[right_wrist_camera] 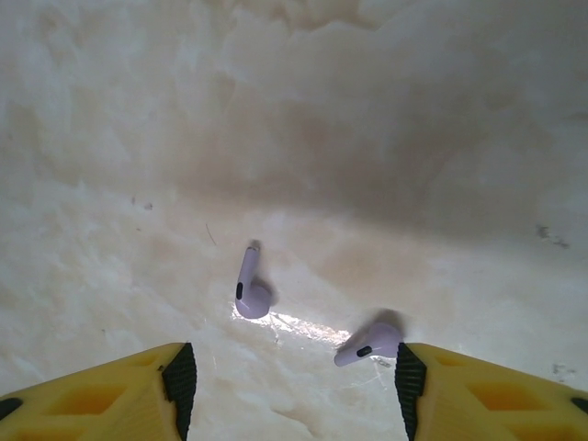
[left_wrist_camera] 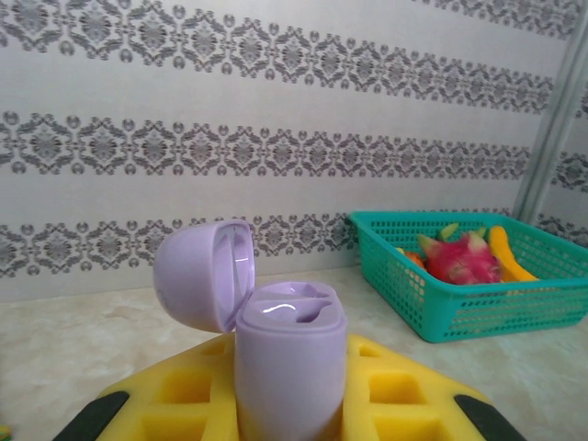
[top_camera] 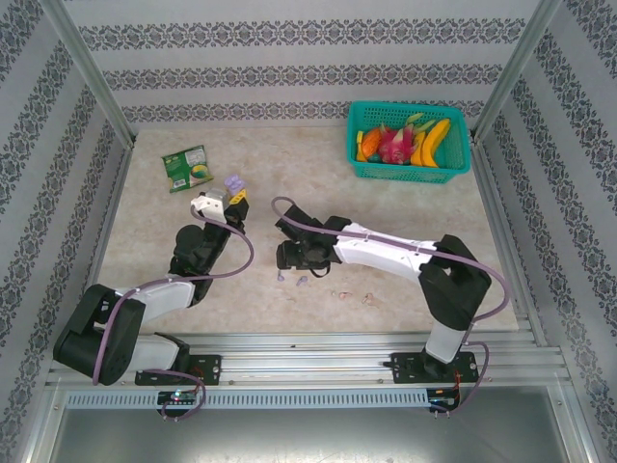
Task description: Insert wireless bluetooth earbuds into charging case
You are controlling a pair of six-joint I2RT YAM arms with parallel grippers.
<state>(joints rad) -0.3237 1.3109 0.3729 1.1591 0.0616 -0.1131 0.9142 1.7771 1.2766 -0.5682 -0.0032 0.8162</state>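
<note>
My left gripper (left_wrist_camera: 289, 400) is clamped on a lilac charging case (left_wrist_camera: 289, 358), held upright above the table (top_camera: 318, 183). Its lid (left_wrist_camera: 197, 276) is flipped back on its hinge, showing the pockets inside. From overhead, this gripper sits at the left of the table, near a green packet (top_camera: 186, 167).

My right gripper (right_wrist_camera: 294, 386) hangs low over the marbled tabletop, its yellow fingers (right_wrist_camera: 119, 386) spread apart with nothing between them. Two lilac earbuds (right_wrist_camera: 250, 292) lie loose on the table ahead of them. One lies nearer the left finger, and the other (right_wrist_camera: 372, 344) lies just beside one black finger pad (right_wrist_camera: 410, 377).

A teal basket (top_camera: 453, 159) of fruit stands at the far right corner.
</note>
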